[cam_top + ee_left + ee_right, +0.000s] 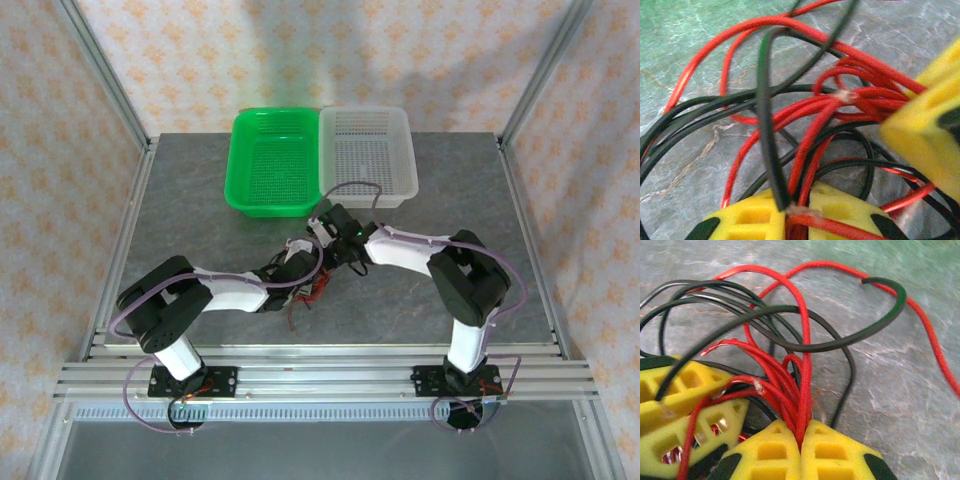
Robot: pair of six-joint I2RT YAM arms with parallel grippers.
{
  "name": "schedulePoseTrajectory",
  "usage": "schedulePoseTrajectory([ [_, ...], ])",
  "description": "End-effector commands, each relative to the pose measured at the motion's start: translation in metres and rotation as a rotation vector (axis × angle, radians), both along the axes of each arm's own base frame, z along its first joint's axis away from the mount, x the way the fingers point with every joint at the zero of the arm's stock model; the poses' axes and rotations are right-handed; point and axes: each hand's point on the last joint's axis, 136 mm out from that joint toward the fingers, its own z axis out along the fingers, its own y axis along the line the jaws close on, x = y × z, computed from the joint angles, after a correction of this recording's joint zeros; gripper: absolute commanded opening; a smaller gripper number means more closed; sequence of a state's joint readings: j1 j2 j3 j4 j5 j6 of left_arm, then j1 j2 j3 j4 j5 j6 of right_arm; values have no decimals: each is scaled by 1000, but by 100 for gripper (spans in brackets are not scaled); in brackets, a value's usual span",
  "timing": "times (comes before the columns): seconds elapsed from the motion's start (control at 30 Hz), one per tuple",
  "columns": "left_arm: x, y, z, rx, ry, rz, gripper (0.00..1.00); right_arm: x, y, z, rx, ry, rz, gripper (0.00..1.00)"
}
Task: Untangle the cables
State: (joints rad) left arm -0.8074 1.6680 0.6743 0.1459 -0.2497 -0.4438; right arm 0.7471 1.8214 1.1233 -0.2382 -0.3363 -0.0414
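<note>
Since both tools bite one tangle, pulling apart could cinch the knot or strip strands: left tool (797,212) pinched on red and black cables (815,106), right tool (802,445) clamped on a red bunch; tangle lies on the surface (900,390) near the green basket (272,165).

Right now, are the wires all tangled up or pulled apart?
Tangled. The red and black cables loop across one another in one bunch, with the left gripper and right gripper pinching strands.
</note>
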Motion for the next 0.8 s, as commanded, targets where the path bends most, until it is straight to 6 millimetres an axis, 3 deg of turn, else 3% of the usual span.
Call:
schedulePoseTrajectory([
  [0.0, -19, 53, -33, 142, 82, 210, 12, 9, -22, 12, -8, -22, -224, 0],
  [0.17, -29, 86, -30, 164, 78, 365, 12, 1, -66, 10, -35, -8, -506, 3],
  [0.4, -28, 119, -28, 95, 79, 510, 17, -22, -103, 5, 12, 20, -720, 16],
  [0.6, -25, 124, -26, 64, 67, 539, 22, -36, -121, -17, -36, 48, -774, 15],
  [0.67, -24, 119, -25, 33, 63, 518, 22, -38, -120, -17, -27, 48, -765, 15],
  [0.77, -21, 108, -23, -22, 64, 468, 22, -34, -109, -4, 0, 28, -722, 25],
])
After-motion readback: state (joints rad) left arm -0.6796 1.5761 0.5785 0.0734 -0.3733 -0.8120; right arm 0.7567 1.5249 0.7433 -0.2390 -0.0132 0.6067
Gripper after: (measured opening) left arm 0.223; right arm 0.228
